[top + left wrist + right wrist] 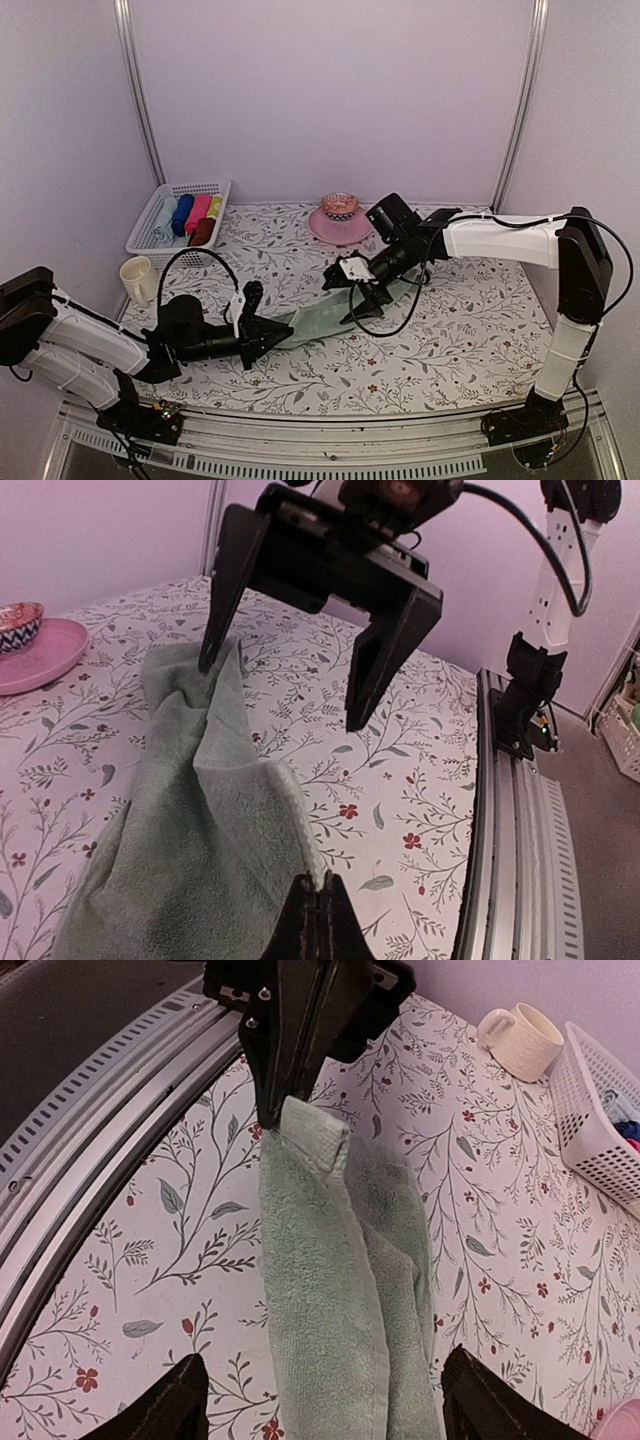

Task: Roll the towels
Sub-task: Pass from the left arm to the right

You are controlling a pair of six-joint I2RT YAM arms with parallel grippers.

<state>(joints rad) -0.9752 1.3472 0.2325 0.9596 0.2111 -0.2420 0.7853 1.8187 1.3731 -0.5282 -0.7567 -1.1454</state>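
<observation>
Broadly, the floral table cover (450, 330) leaves open printed cloth from centre out to its right edge. Along its near middle lies the green towel (330, 322), soft terry bunched into a long folded strip. A white lattice basket (150, 228) sits in the far left corner. The left gripper (318, 920) is clamped tight on the towel's left end. The right gripper (280, 692) hangs spread wide over the towel's middle.

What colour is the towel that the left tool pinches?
Pale sage green; the towel shows best in the right wrist view.
</observation>
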